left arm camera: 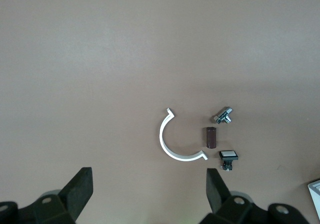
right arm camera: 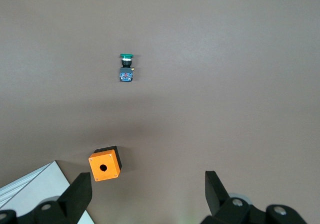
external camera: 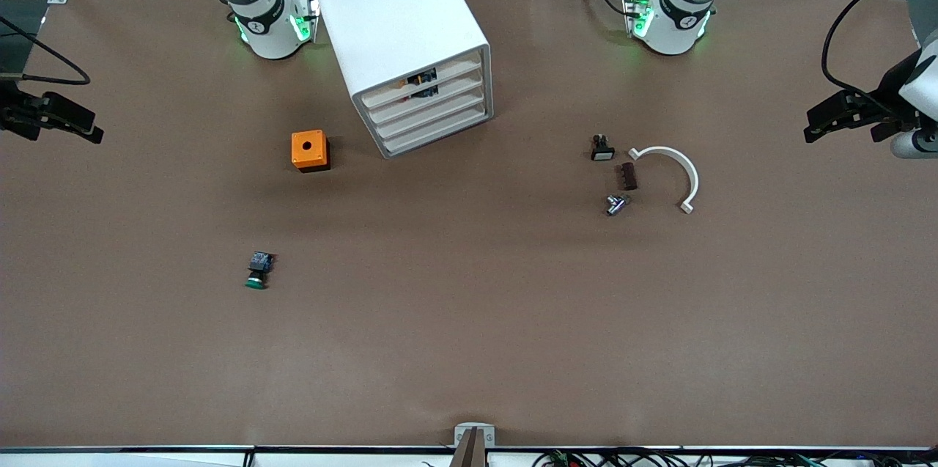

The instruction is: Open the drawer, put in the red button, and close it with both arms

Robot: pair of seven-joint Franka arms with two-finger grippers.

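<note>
The white cabinet [external camera: 396,20] stands between the two arm bases with all four drawer fronts shut; the drawer [external camera: 454,88] is the second from the top. Small dark shapes show through the slots of the upper fronts, and I cannot tell what they are. The red button is out of view. My left gripper [external camera: 824,122] [left arm camera: 148,189] hangs open and empty at the left arm's end of the table. My right gripper [external camera: 84,126] [right arm camera: 147,189] hangs open and empty at the right arm's end.
An orange box with a hole [external camera: 310,150] [right arm camera: 105,164] sits beside the cabinet. A green-capped button [external camera: 258,270] [right arm camera: 126,67] lies nearer the front camera. Toward the left arm lie a white curved clamp [external camera: 678,170] [left arm camera: 172,146], a brown block [external camera: 628,176], a metal fitting [external camera: 615,204] and a white-capped switch [external camera: 602,149].
</note>
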